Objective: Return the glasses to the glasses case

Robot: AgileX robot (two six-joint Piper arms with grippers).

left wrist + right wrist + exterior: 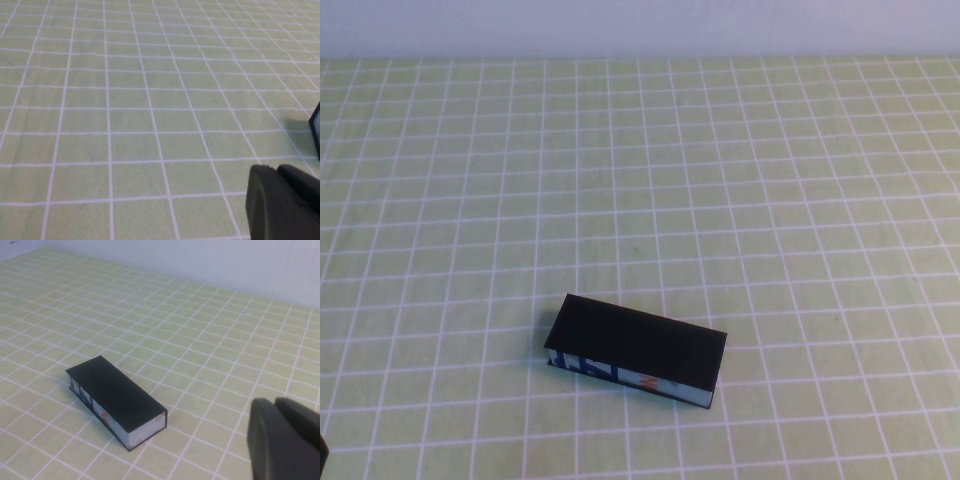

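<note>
The glasses case (635, 350) is a black rectangular box lying on the green checked cloth near the front middle, its printed white, blue and orange long side facing me. Its top shows plain black. It also shows in the right wrist view (117, 395), and its edge shows in the left wrist view (316, 127). The glasses are out of view. My left gripper (276, 169) is shut and empty, low over the cloth left of the case. My right gripper (275, 401) is shut and empty, held off to the case's right, apart from it.
A green cloth with a white grid (720, 180) covers the table up to a pale wall (640, 25) at the back. A dark bit of my left arm (323, 455) shows at the front left corner.
</note>
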